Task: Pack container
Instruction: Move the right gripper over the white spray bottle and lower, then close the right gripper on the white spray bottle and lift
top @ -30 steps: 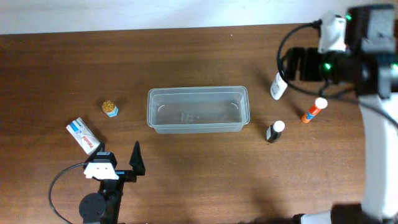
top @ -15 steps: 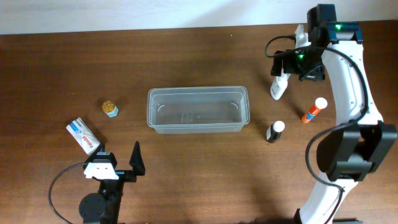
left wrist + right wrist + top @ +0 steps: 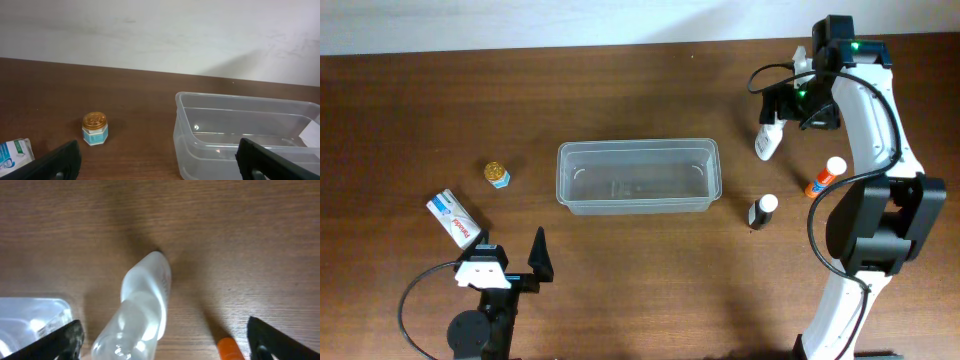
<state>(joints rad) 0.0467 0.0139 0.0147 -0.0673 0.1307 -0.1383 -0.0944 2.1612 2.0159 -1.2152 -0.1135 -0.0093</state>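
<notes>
Overhead view: on the brown wooden bench point(image 3: 420, 100), the container point(image 3: 565, 176), a clear, empty rectangular tub with rounded corners and a rim, sits mid-frame, its long axis running left to right. The right end effector point(image 3: 784, 106), upper right of the frame, hangs wide open and holds nothing, poised over a white bottle point(image 3: 766, 142); the tub lies down-left of it. The left end effector point(image 3: 510, 265), lower left, also gapes empty, about as near.

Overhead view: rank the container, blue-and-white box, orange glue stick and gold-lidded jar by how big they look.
1. container
2. blue-and-white box
3. orange glue stick and gold-lidded jar, roughly alike: the stick is longer, the jar wider.
</notes>
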